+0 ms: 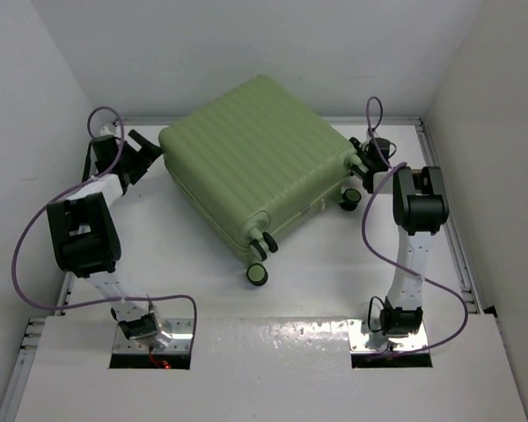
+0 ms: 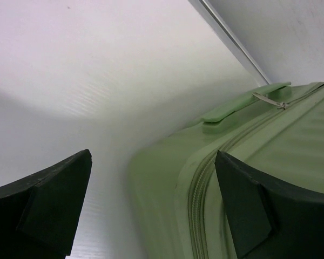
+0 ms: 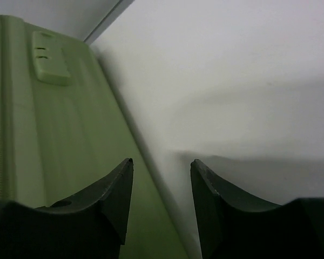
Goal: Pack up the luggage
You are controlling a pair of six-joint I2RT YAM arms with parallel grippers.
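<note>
Luggage (image 1: 255,163) shows its left corner between the widely spread fingers of the left gripper (image 2: 152,156), which grips nothing; one finger (image 2: 254,210) overlaps the green shell beside the zip (image 2: 197,189). The right gripper (image 3: 162,162) stands half parted, with bare table (image 1: 185,264) in its gap, just beside the ribbed side. The closed case lies flat at the table's back middle, its wheels (image 1: 258,273) on the near-right edge.

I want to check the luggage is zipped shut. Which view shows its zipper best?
The left wrist view: the zipper runs close up round the corner of the luggage, its metal pull near the handle. The right wrist view catches only a strip of zipper at its left edge; the top view shows just a thin seam.
</note>
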